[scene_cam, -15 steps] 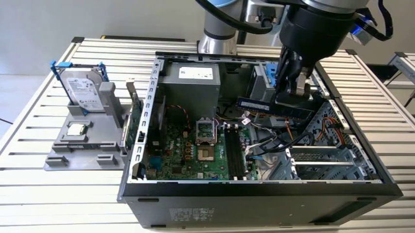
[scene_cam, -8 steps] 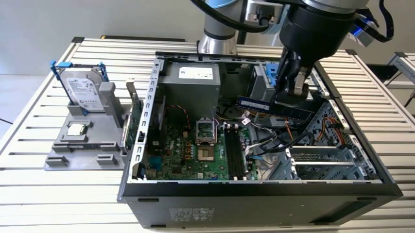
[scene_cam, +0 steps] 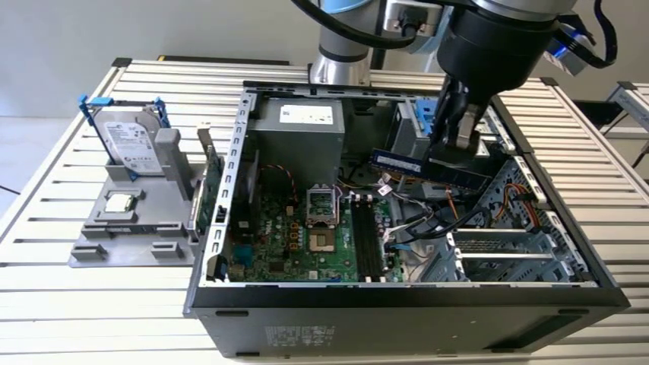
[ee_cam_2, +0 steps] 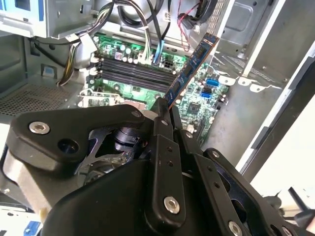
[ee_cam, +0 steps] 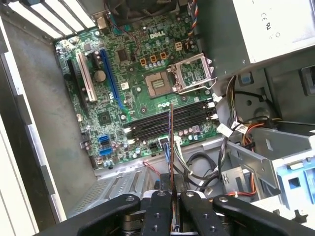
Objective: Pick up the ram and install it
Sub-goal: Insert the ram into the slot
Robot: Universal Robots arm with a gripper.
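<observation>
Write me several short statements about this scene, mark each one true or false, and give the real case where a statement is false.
1. The black pincer is shut on the long, flat, dark circuit-board ram stick. True.
2. The ram stick sits in one of the black memory slots. False: it hangs above them, and the slots are empty.
3. The silver labelled hard drive lies inside the metal computer case. False: it stands on the grey holder outside, at the exterior view's left.
4. The computer case is open and shows its green motherboard. True.

Labels on the hard drive, power supply and ram carry print too small to read
</observation>
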